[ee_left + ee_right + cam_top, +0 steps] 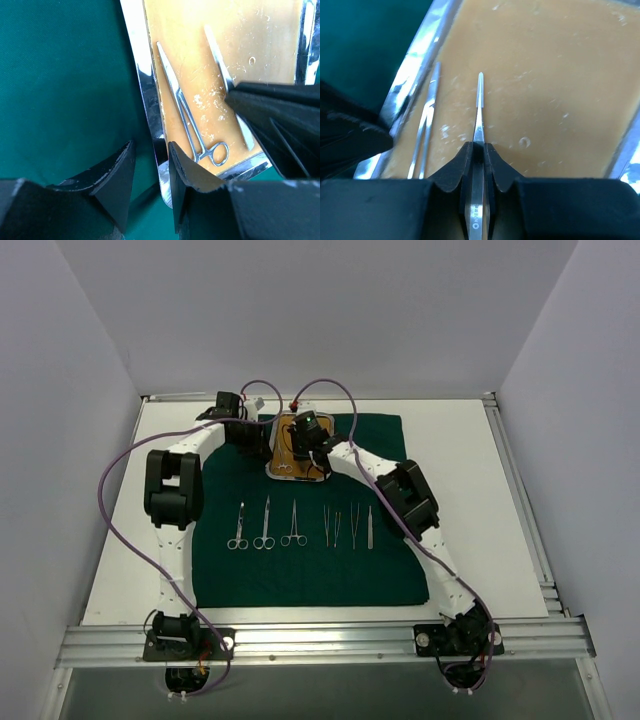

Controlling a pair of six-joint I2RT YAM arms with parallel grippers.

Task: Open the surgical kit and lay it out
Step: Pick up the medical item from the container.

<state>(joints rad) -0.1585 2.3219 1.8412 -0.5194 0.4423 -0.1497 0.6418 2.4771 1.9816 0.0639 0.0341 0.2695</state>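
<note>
The dark green cloth [300, 580] lies spread flat. At its far edge stands the steel tray [290, 478] with an orange-brown floor [545, 75]. My right gripper [305, 452] [478, 146] is over the tray floor, shut on a silver scalpel handle that points forward. A scissor-handled clamp [190, 125] lies flat in the tray beside it. My left gripper [266, 452] [151, 150] is open astride the tray's left rim [150, 100]. Its right finger is at the rim, and cloth shows between the rim and the left finger.
Three scissor-handled instruments [265, 525] and several tweezers [345, 527] lie in a row on the cloth in front of the tray. Purple cables [130, 460] loop over the table's left and far side. White walls enclose the table.
</note>
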